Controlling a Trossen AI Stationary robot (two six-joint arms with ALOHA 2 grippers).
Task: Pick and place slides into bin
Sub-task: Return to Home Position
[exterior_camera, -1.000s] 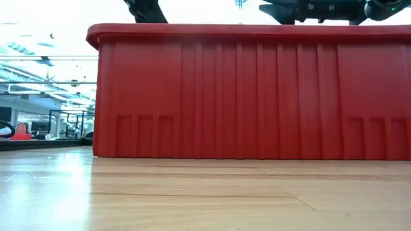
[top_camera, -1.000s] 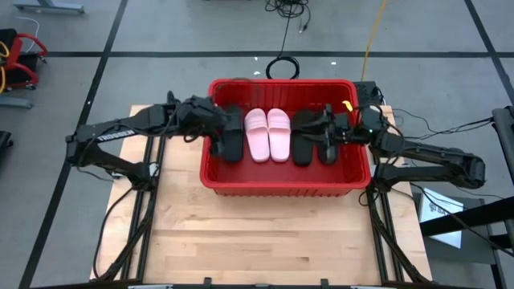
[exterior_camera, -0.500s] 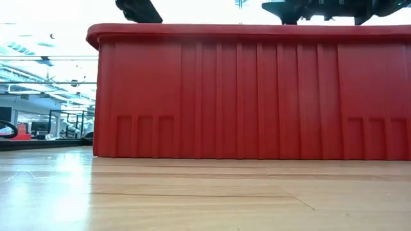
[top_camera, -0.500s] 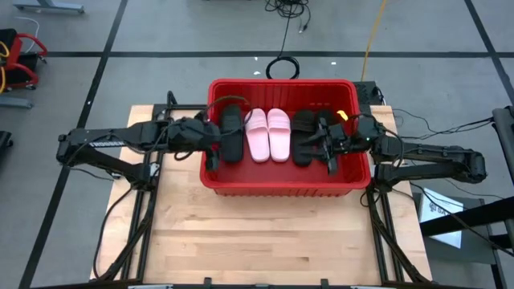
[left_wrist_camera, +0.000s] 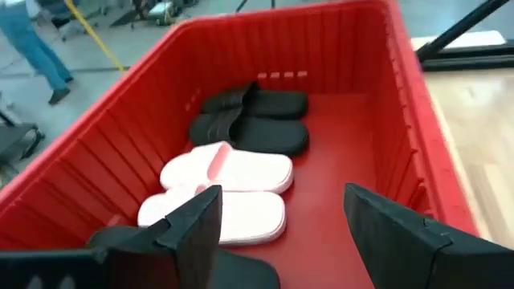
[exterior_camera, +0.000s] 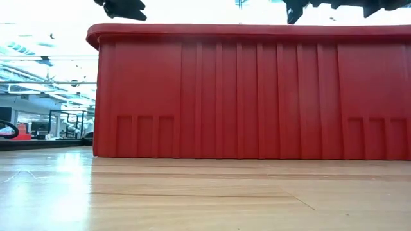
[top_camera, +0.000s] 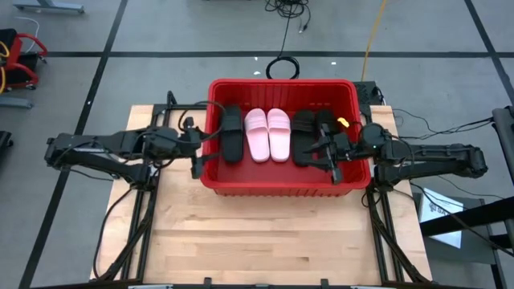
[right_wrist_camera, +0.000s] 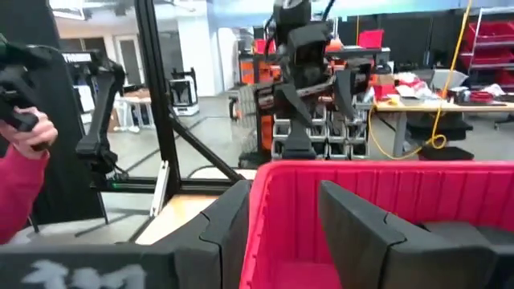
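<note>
Ribbed red bin (top_camera: 281, 189) holds smooth, perhaps foam slides (top_camera: 268, 135).

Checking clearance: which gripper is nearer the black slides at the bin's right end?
Right. The right gripper hangs open above those black slides; the left gripper sits at the bin's opposite wall.

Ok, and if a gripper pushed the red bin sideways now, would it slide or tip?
Probably slide: the bin sits flat and wide on the smooth wooden table, so tipping looks unlikely. Its ribbed walls suggest it would stay stiff rather than flex. The slides inside likely add little weight.
</note>
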